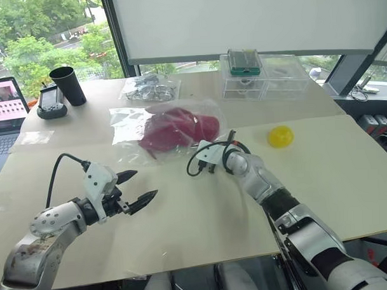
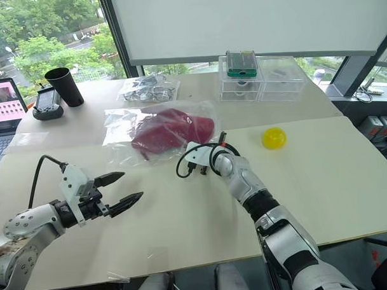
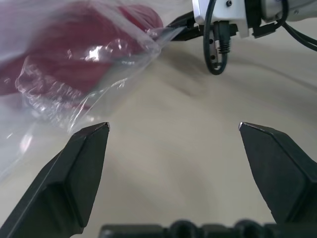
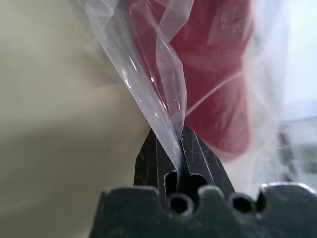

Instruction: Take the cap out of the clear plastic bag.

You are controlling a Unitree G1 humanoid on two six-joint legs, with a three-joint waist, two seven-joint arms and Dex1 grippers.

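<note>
Left eye view takes in a broad, matte beige table (image 1: 183, 222) carrying everything. Largest on it is the clear plastic bag (image 1: 126, 125), glossy and crinkled, lying flat just beyond both sets of jaws. Inside the bag sits the cap (image 1: 177, 129), a soft, rounded mound of dark red cloth, still fully enclosed by the film.

The right gripper (image 4: 171, 148) has its jaws closed on a serrated edge of the bag: in the right wrist view the thin film runs straight down into the seam between the two black ridged fingers, with the red cap blurred just past them. In the head views that gripper (image 1: 200, 146) meets the bag's near corner.

The left gripper (image 1: 136, 188) hangs over bare table, nearer the robot than the bag, its jaws spread wide and holding nothing; the left wrist view shows its two wedge-shaped black fingers (image 3: 84, 173) well apart, with wrinkled film and the cap beyond one of them.

Beyond the right jaws and off to their right lies a small, smooth yellow ball (image 1: 280, 136). Farther back stand rigid clear boxes (image 1: 261, 76), a smaller clear bag (image 1: 150, 88) and a tapered black cup (image 1: 68, 84).
</note>
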